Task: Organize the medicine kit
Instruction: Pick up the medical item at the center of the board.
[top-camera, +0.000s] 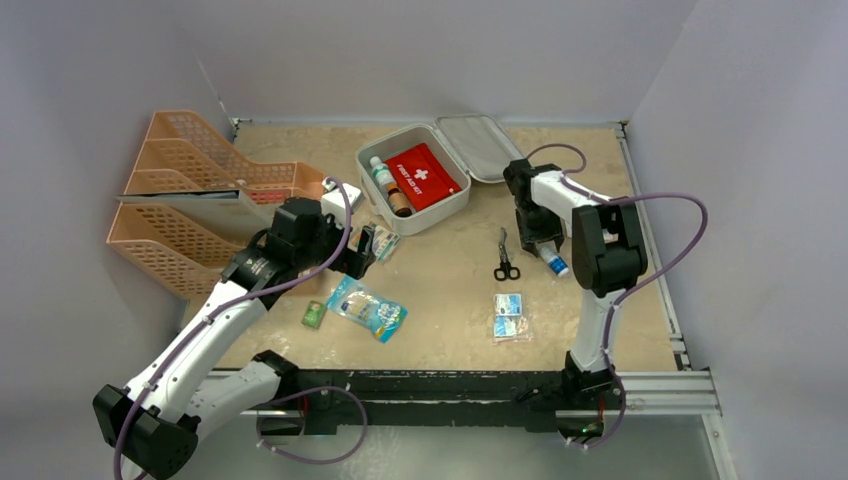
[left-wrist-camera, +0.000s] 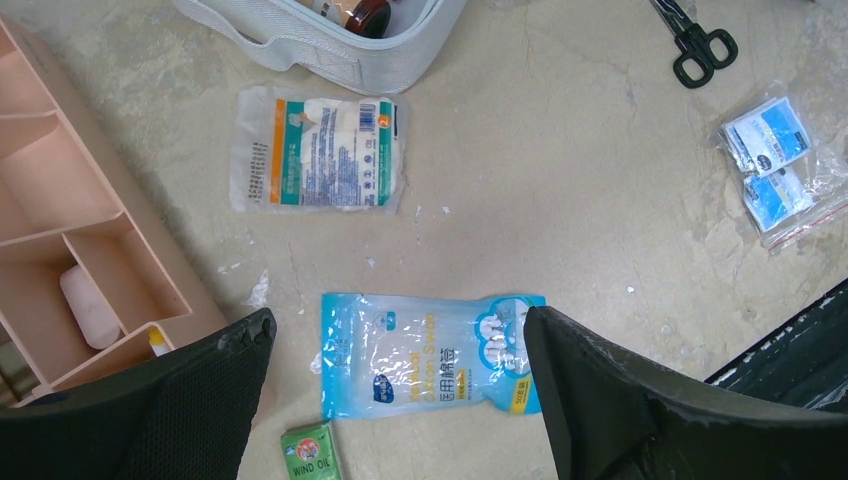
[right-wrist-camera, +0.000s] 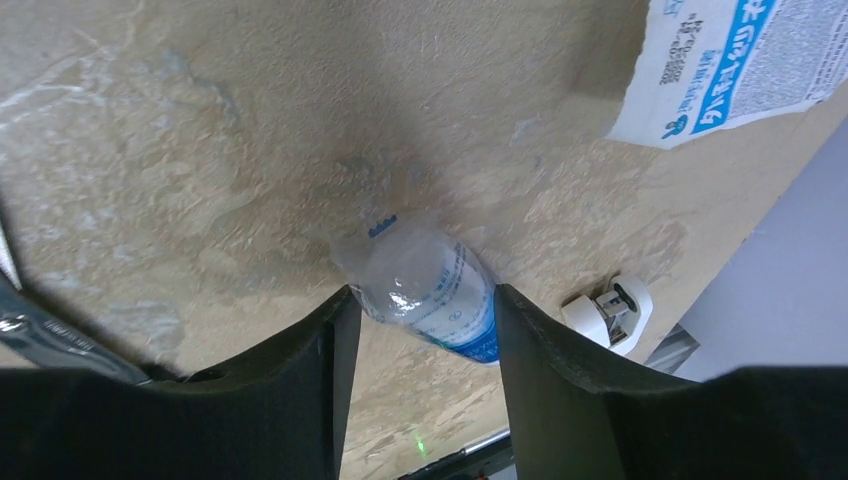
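The left arm reaches from its base at 7 o'clock in the top view toward the 9 o'clock side of the desk (top-camera: 450, 300), with the wrist bent so the left hand (top-camera: 362, 250) faces down. Its fingers stand wide apart and hold nothing. It hangs above a blue packet (left-wrist-camera: 420, 355) that lies flat and shows between the fingers in the wrist view. The right arm rises at 4 o'clock, folds at the elbow and points the right hand (right-wrist-camera: 422, 292) straight down at 3 o'clock. Its fingers are about half closed on a small clear bottle (right-wrist-camera: 440, 300) that lies on the desk, one finger against each side. The print on the bottle's blue label is too small to read.

The medicine kit (top-camera: 432, 218) sits at 12 o'clock with its lid thrown back toward 1 o'clock. Inside lies a red pouch (top-camera: 425, 175) with a white cross, marked "FIRST AID KIT", and two bottles lie at the pouch's 9 o'clock side.

The blue packet carries "Cotton Swabs" and Chinese characters. At its 7 o'clock, a little green box (left-wrist-camera: 310, 455) reads "WIND OIL". At its 11 o'clock, a gauze packet (left-wrist-camera: 318, 150) bears green and orange print too fine to read
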